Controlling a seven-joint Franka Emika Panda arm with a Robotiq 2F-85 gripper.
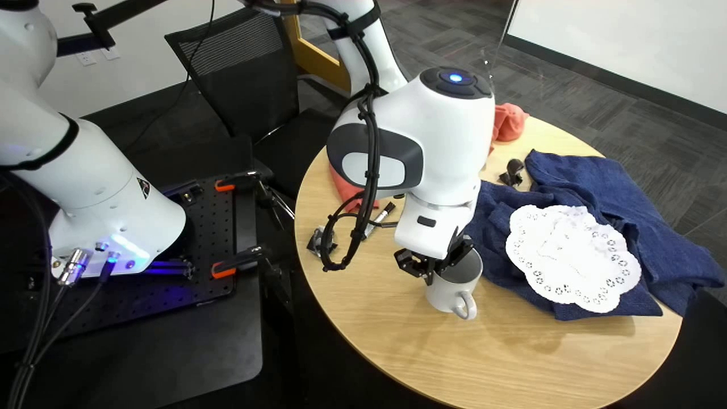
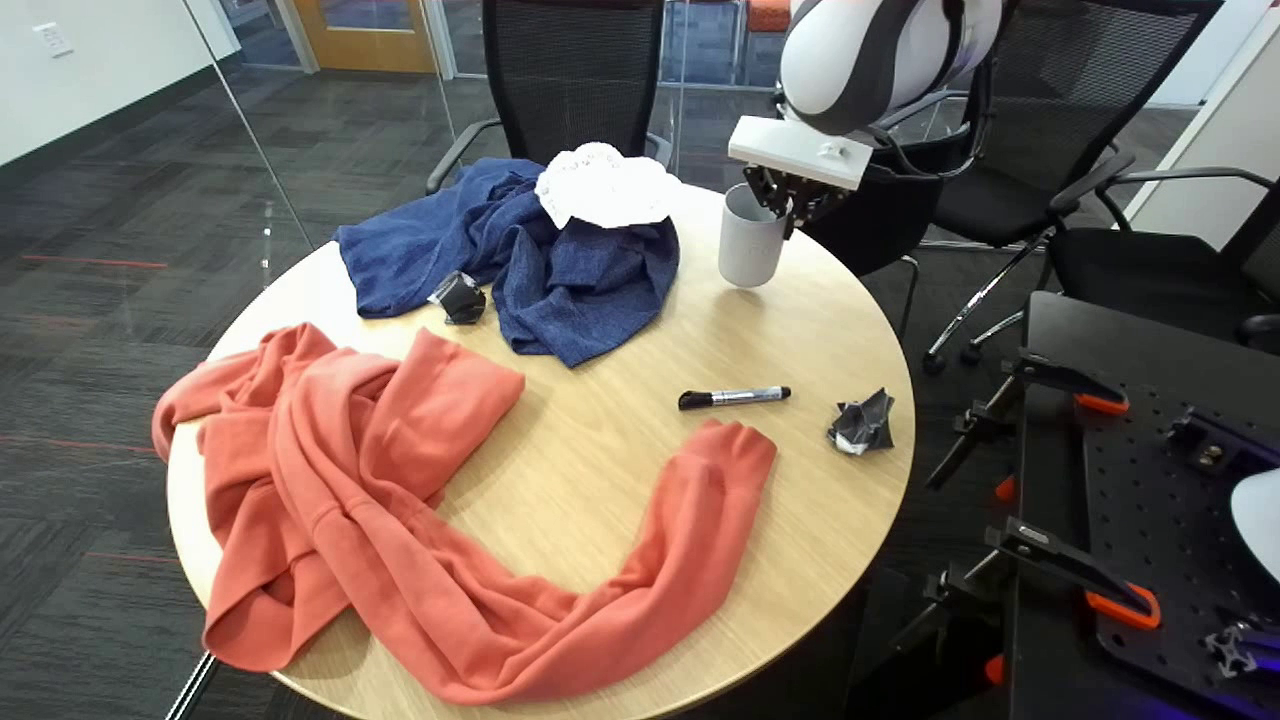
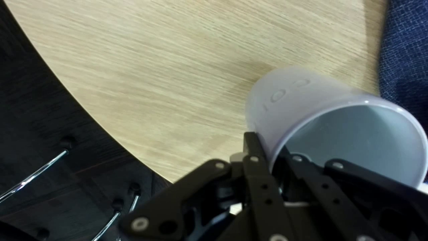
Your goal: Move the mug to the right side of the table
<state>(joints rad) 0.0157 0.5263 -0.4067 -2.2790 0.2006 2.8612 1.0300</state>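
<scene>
The white mug [image 1: 446, 296] is at the near part of the round tan table [image 1: 375, 318], its handle pointing toward the camera in an exterior view. It also shows in an exterior view [image 2: 748, 245], where a shadow lies under its base and it seems slightly raised. In the wrist view, the mug [image 3: 297, 93] has its open mouth toward the camera. My gripper [image 3: 267, 145] is shut on the mug's wall, one finger outside and one inside the rim. The gripper also shows in both exterior views [image 1: 434, 272] [image 2: 788, 210]. The inner fingertip is partly hidden by the rim.
Blue cloth [image 2: 600, 290] with a white lacy doily [image 1: 573, 258] on it lies beside the mug. An orange garment [image 2: 380, 500], a marker [image 2: 735, 397], a crumpled dark wrapper [image 2: 862, 422] and a small black item [image 2: 460, 298] lie on the table. Chairs [image 2: 575, 80] stand around.
</scene>
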